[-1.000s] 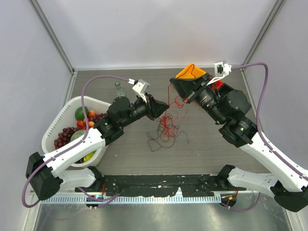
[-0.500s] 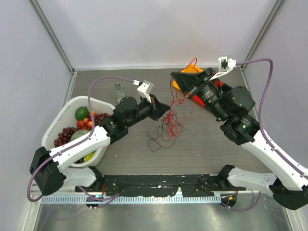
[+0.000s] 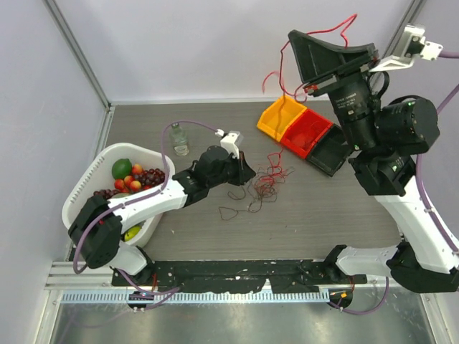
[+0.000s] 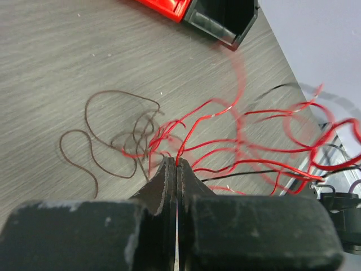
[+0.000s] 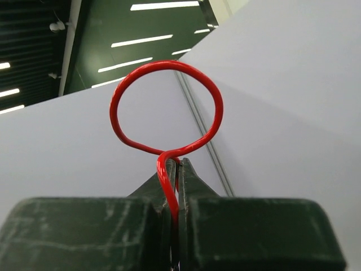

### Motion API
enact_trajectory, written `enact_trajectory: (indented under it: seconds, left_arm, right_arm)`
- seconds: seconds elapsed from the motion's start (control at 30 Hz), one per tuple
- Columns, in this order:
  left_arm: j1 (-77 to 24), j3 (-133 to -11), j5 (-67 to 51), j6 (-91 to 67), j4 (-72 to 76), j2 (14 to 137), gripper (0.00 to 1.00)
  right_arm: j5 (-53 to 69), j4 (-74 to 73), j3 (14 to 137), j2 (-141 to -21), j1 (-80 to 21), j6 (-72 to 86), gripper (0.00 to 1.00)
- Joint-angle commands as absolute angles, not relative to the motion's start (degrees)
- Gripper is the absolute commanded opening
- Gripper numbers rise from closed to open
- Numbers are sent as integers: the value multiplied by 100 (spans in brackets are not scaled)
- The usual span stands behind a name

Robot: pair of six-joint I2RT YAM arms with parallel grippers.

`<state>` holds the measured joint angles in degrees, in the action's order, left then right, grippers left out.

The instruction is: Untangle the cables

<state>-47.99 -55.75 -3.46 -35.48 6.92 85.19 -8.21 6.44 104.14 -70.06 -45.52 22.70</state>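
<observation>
A tangle of thin red and dark brown cables (image 3: 262,183) lies on the table's middle. My left gripper (image 3: 244,174) is low at the tangle's left edge and shut on a red cable (image 4: 194,127). Brown loops (image 4: 113,141) lie flat to its left. My right gripper (image 3: 292,36) is raised high over the back right, shut on another red cable (image 3: 343,27). That cable trails down toward the bins. In the right wrist view it forms a loop (image 5: 164,107) just above the closed fingertips (image 5: 186,169).
A white basket (image 3: 87,180) of fruit stands at the left, with a small clear bottle (image 3: 179,137) behind it. Orange (image 3: 280,116), red (image 3: 310,133) and black (image 3: 332,152) bins sit at the back right. The black bin also shows in the left wrist view (image 4: 225,20).
My right arm has risen high and swung back, drawing a red cable up out of the tangle. My left gripper has moved down, and the tangle shifted slightly toward the bins.
</observation>
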Motion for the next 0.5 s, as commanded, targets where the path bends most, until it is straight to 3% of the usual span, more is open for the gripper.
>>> enact_trajectory:
  seconds: [0.0, 0.47]
  left_arm:
    - [-4808, -5941, 130, -3165, 695, 8025, 0]
    - [-4790, -7118, 808, -2303, -228, 7234, 0]
  right_arm:
    - [-843, 958, 10136, -6786, -4544, 2171, 1]
    - [-1160, 862, 9097, -6012, -4544, 1925, 1]
